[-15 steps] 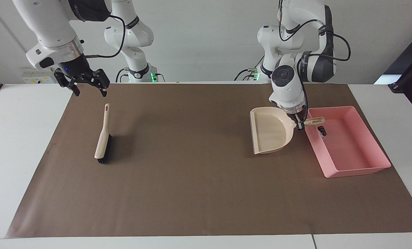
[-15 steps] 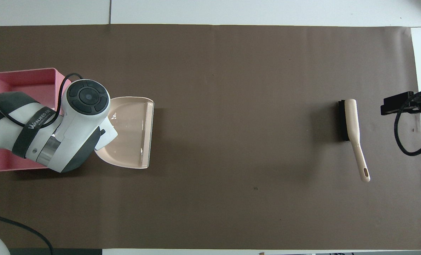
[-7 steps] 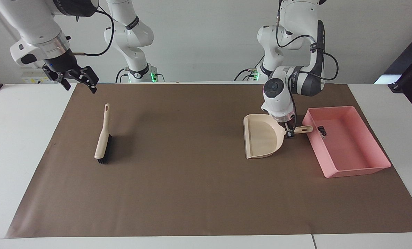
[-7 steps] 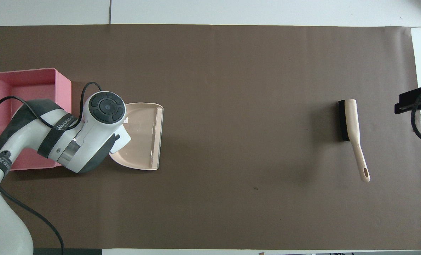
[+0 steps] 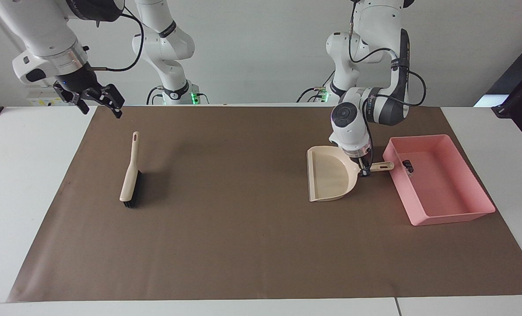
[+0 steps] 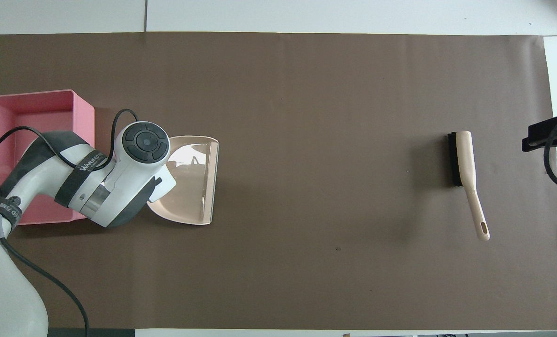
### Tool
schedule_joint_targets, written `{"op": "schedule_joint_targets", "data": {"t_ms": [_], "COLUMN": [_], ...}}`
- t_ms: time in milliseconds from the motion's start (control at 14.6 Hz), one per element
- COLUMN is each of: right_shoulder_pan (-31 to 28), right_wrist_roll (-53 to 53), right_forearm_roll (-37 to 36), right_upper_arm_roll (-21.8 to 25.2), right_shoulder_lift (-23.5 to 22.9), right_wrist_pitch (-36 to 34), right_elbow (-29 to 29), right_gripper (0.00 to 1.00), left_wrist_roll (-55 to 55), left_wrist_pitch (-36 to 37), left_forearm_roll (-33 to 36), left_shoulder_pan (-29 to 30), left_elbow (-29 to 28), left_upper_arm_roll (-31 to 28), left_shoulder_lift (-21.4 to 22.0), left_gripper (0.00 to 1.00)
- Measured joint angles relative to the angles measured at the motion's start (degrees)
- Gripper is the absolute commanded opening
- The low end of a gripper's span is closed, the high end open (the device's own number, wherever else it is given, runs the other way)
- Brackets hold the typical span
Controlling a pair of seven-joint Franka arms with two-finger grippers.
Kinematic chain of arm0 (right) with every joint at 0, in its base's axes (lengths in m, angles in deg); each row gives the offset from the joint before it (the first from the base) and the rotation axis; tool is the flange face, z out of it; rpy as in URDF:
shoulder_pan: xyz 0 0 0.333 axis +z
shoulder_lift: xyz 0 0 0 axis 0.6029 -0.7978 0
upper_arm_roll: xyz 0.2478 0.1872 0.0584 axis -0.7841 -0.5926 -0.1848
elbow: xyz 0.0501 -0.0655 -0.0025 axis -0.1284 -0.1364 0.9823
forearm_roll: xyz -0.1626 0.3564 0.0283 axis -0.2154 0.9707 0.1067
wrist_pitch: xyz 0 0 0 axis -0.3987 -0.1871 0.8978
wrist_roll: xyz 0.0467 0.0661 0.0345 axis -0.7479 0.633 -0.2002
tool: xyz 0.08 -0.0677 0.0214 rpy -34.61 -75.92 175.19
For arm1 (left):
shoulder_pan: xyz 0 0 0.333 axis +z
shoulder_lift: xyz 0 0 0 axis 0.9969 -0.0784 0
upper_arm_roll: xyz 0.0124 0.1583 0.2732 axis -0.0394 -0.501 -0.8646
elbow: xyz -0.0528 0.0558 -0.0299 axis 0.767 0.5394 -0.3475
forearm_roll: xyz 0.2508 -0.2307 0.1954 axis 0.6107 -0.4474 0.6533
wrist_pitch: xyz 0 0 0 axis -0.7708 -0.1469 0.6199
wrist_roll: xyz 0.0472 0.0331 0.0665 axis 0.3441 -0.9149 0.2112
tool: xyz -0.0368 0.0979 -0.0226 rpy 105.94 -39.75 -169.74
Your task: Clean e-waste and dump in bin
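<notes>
Beside bin [image 5: 475, 215], dustpan [image 5: 329, 177] handle points binward.

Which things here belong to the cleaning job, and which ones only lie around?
For the job:
- e-waste, in the bin
- pink bin
- dustpan, held by the left gripper
- brush

Lying about:
- brown mat

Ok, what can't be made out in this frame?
- Left gripper at the dustpan handle: covered by its own arm in the overhead view, and the facing view does not settle its grip.
- E-waste in the bin: too small to count; the arm hides it overhead.
- Right gripper: cut off by the overhead view's edge.
</notes>
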Motion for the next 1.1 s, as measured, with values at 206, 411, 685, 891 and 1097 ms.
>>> {"op": "schedule_joint_targets", "data": {"t_ms": [206,411,685,891,1097], "right_shoulder_pan": [0.0,-0.01,-0.01,0.0,0.0], "right_wrist_roll": [0.0,0.0,0.0,0.0,0.0], "right_forearm_roll": [0.0,0.0,-0.05,-1.81,-1.87], "right_upper_arm_roll": [-0.25,-0.25,-0.25,-0.32,-0.34], "right_shoulder_lift": [0.02,0.03,0.04,0.06,0.07], "right_wrist_pitch": [-0.05,-0.05,-0.05,-0.05,-0.05], "right_elbow": [-0.04,-0.04,-0.04,-0.04,-0.04], "right_gripper": [0.99,0.99,0.99,0.99,0.99], "left_wrist_roll": [1.98,5.76,8.93,15.61,27.27], "left_wrist_pitch": [0.08,1.05,6.3,9.73,11.44], "left_forearm_roll": [-0.01,-0.16,-5.06,-9.32,-12.44], "left_shoulder_pan": [0.05,0.32,1.46,6.61,10.79], "left_elbow": [0.14,0.81,1.65,1.58,1.47], "left_upper_arm_roll": [-0.15,-0.35,-1.02,-1.47,-1.64], "left_shoulder_lift": [0.07,1.7,7.82,11.15,11.72], "left_gripper": [0.87,0.97,0.97,0.98,0.98]}}
